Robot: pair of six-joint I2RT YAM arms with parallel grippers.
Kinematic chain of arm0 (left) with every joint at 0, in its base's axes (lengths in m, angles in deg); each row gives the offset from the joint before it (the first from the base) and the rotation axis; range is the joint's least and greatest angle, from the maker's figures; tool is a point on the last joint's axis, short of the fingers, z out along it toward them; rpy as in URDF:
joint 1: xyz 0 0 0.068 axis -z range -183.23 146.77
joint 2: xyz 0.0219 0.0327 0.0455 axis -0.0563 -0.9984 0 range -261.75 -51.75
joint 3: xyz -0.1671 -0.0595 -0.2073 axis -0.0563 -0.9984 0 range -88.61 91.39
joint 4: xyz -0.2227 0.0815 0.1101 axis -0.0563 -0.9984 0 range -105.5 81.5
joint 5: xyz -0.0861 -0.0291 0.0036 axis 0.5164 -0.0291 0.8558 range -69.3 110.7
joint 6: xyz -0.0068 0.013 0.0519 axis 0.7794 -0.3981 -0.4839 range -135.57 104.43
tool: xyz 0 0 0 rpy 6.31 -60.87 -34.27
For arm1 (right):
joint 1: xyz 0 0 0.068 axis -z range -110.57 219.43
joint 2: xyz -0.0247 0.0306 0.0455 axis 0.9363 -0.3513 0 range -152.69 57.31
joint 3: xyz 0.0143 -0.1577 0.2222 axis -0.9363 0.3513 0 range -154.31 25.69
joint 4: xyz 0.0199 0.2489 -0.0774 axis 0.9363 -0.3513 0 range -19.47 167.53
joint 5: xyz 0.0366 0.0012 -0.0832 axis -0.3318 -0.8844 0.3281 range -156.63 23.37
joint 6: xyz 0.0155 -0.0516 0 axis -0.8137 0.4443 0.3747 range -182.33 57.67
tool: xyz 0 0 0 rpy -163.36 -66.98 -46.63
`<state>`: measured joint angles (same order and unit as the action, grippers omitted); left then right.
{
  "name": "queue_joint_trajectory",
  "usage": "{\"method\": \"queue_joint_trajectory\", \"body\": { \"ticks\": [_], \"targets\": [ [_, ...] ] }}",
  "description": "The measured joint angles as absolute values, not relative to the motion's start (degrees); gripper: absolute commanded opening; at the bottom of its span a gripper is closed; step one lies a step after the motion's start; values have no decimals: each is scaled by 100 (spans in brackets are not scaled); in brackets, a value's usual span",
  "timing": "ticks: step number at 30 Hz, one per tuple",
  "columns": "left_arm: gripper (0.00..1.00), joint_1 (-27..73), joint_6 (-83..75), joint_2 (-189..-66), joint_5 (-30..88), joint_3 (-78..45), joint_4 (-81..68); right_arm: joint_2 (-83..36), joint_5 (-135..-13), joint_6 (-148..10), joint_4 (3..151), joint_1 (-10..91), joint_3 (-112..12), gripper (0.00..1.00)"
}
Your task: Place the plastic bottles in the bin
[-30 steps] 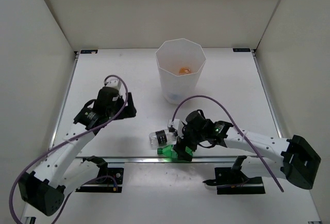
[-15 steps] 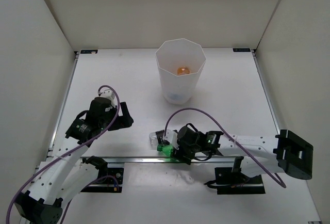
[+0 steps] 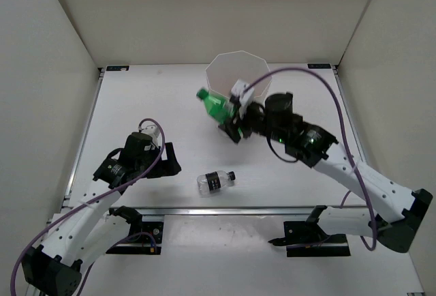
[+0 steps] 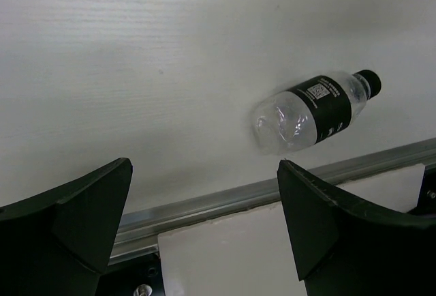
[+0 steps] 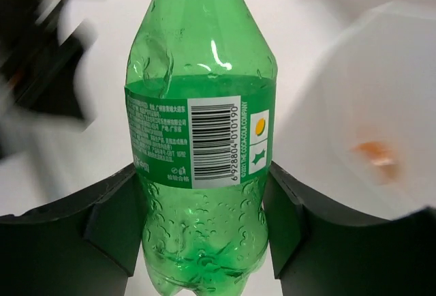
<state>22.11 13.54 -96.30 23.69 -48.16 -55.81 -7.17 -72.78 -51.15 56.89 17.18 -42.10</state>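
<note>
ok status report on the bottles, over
Right gripper shut on green bottle, raised beside bin rim, not yet in. Left gripper open, empty, near black-label bottle lying on table. Nothing blocking bin.

Bright, even; edges blurred (wrist views)

Robot lab cell, plain white walls

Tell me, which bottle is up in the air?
The green bottle, gripped by the right gripper beside the bin. The clear black-label bottle lies on the table.
</note>
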Motion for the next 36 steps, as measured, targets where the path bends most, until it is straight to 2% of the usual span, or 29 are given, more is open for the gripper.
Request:
{"method": "queue_joint_trajectory", "body": {
  "ticks": [1, 5, 7, 8, 9, 10, 11, 12, 13, 14, 20, 25, 33, 36],
  "targets": [
    [99, 2242, 1356, -9659, 2408, -4864, -5554, -890, -7171, -5087, 5811, 1961, -4516, 27],
    [99, 2408, 1375, -9698, 2605, -5107, -5484, -1911, -6730, -5050, 6085, 2822, -5696, 27],
    [99, 2450, 1375, -9718, 2707, -5151, -5458, -2440, -6640, -5131, 6150, 3170, -6127, 32],
    [99, 2447, 1362, -9737, 2760, -5151, -5423, -2654, -6638, -5188, 6152, 3327, -6277, 39],
    [99, 2443, 1334, -9761, 2812, -5148, -5355, -2840, -6631, -5240, 6150, 3465, -6378, 52],
    [99, 2434, 1290, -9796, 2900, -5148, -5294, -3002, -6651, -5321, 6144, 3616, -6448, 57],
    [99, 2436, 1242, -9851, 2987, -5148, -5229, -3130, -6730, -5386, 6135, 3773, -6476, 72],
    [98, 2447, 1192, -9923, 3059, -5142, -5170, -3227, -6797, -5480, 6111, 3887, -6476, 79],
    [99, 2485, 1139, -10006, 3118, -5120, -5128, -3290, -6843, -5531, 6071, 3994, -6476, 95],
    [99, 2541, 1100, -10105, 3180, -5096, -5076, -3340, -6861, -5572, 6019, 4083, -6476, 99],
    [99, 3027, 722, -10972, 3468, -4635, -4861, -3255, -6808, -5548, 5908, 4018, -6518, 100],
    [98, 3435, 335, -11628, 3593, -4233, -4566, -2667, -7073, -5968, 5663, 4241, -6413, 99],
    [98, 4338, -117, -12957, 3518, -3883, -4239, -398, -8104, -6849, 5462, 6372, -4243, 99],
    [99, 4635, -211, -13361, 3243, -3743, -4140, 78, -8542, -6964, 5217, 6986, -3504, 99]
  ]
}}
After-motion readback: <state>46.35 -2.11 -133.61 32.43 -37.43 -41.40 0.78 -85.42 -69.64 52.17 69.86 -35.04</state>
